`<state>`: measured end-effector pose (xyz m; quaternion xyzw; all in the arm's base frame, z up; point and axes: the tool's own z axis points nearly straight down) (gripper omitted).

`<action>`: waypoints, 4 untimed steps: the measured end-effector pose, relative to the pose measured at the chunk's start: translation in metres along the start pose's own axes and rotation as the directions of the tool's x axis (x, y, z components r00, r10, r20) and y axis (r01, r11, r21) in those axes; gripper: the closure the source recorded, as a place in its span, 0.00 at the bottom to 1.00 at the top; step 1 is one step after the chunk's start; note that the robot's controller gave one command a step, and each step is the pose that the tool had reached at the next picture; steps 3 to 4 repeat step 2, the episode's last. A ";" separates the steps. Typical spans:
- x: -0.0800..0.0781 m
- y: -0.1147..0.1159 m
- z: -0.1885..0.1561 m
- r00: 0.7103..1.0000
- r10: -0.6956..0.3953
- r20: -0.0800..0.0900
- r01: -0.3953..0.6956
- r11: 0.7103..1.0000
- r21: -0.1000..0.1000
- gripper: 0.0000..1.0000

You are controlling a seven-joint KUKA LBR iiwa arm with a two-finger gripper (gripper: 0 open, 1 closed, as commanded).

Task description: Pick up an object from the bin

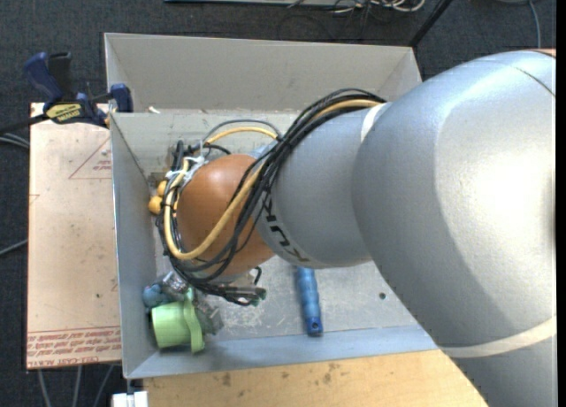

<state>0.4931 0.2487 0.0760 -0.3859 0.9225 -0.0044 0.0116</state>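
The gripper (205, 295) hangs just beside the green plastic piece (176, 326); clenched or released cannot be told. Centring squarely over that piece before closing seems wise.

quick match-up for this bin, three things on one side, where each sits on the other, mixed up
Things:
1. green cup-shaped piece
2. blue stick
3. orange wrist cover

Places:
a. lying on the floor of the bin, near the view's lower wall
b. above the bin's left half, with cables across it
c. the bin's lower-left corner

Pairs: 1-c, 2-a, 3-b
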 end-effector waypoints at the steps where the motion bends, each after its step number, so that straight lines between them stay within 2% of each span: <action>1: 0.006 -0.029 -0.119 1.000 -0.011 -0.007 0.011 1.000 -0.013 1.00; 2: -0.021 -0.041 -0.256 0.997 -0.076 -0.004 0.076 0.997 -0.013 1.00; 4: -0.021 -0.041 -0.256 0.997 -0.076 -0.004 0.076 0.997 -0.013 1.00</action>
